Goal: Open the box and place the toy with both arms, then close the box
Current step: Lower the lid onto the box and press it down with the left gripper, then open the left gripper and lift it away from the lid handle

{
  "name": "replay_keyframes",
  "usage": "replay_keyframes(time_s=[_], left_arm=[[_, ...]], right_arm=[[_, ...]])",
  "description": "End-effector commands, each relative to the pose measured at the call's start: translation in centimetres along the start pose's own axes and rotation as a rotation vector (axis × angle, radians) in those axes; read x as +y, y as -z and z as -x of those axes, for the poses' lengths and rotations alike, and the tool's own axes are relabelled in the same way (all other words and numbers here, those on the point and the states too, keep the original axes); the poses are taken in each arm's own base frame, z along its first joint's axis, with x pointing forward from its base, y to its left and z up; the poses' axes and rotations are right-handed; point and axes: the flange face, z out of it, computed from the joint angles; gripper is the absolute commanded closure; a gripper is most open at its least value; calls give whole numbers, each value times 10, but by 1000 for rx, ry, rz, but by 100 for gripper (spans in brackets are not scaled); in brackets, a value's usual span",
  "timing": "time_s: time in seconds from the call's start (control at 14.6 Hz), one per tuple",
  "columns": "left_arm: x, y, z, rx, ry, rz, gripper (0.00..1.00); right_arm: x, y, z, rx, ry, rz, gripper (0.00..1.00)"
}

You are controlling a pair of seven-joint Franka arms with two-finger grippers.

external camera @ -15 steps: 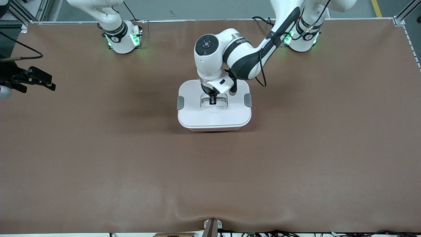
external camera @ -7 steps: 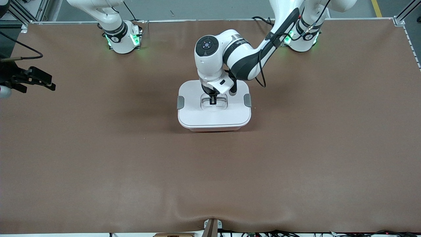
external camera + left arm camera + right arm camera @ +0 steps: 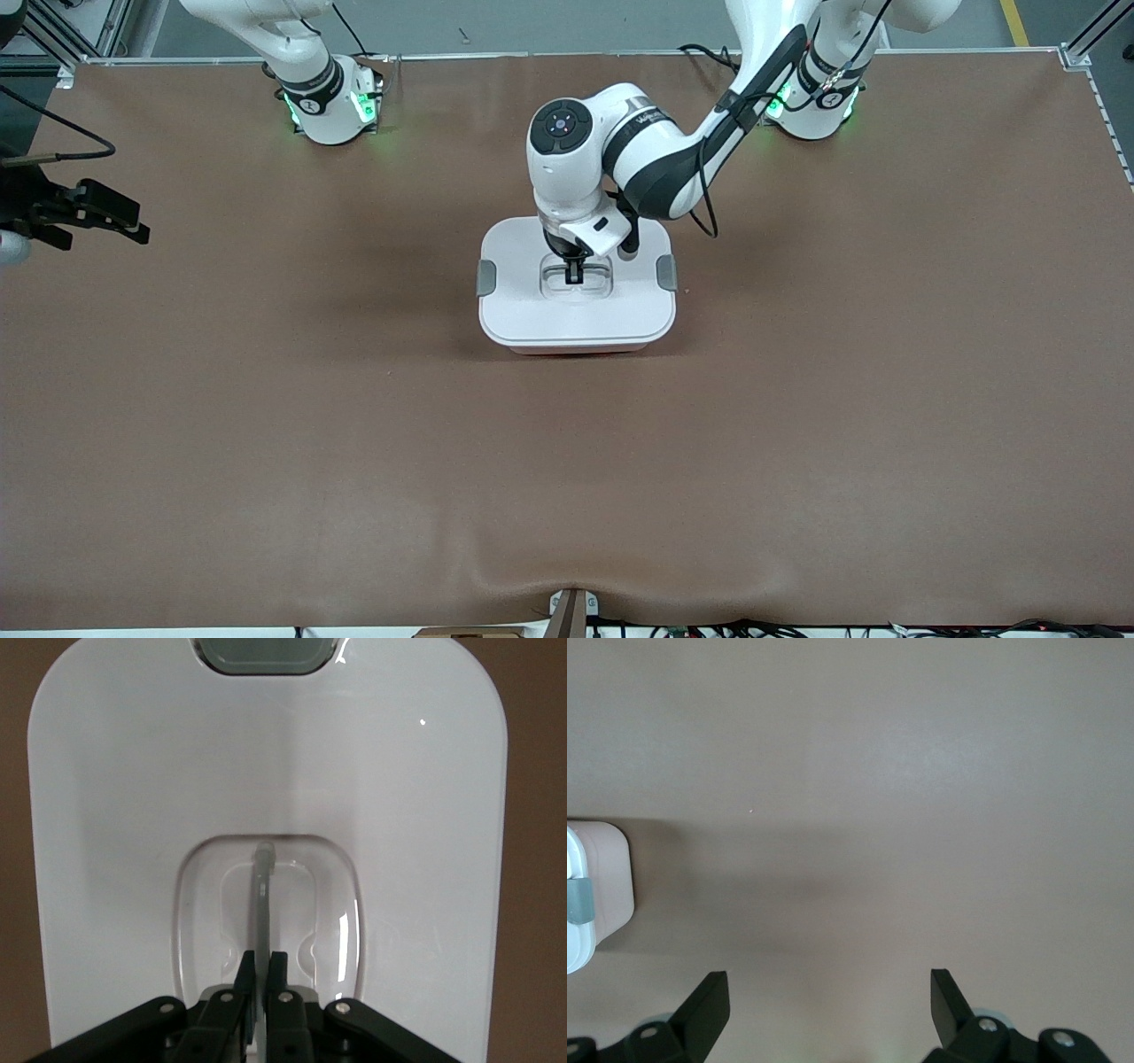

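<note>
My left gripper (image 3: pixel 261 979) pinches the handle (image 3: pixel 262 895) in the lid (image 3: pixel 576 306) straight from above, while my right gripper (image 3: pixel 828 1005) waits, fingers spread, well away from the box (image 3: pixel 607 881).

Robot lab: bolted arms (image 3: pixel 611 151), cable clutter (image 3: pixel 753 627)

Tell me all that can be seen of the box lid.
The lid is white, smooth plastic, a rounded rectangle lying flat on the pink box at mid-table. A grey clip sits at each short end. In its centre recess stands a thin handle, which the left gripper pinches shut from above.
</note>
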Motion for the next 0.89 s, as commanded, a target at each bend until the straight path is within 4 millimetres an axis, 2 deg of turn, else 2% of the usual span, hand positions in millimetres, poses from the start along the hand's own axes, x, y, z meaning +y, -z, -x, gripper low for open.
replay_keyframes(time_s=[0.0,0.14,0.21,0.41,0.55,0.69,0.82], left_arm=[[1,-5,-4,6,0,19,94],[5,9,-5,-4,-9,34,33],[7,26,-7,-13,-5,50,0],[18,68,-13,-6,-26,66,0],[23,84,-16,-4,-47,63,0],[46,104,-39,-15,-34,87,0],[53,123,-51,-18,-98,115,0]], right_arm=[[2,6,0,1,5,12,0],[2,6,0,1,3,12,0],[2,6,0,1,5,12,0],[2,5,0,-1,3,12,0],[2,6,0,2,3,12,0],[2,6,0,4,3,12,0],[2,5,-1,4,2,12,0]])
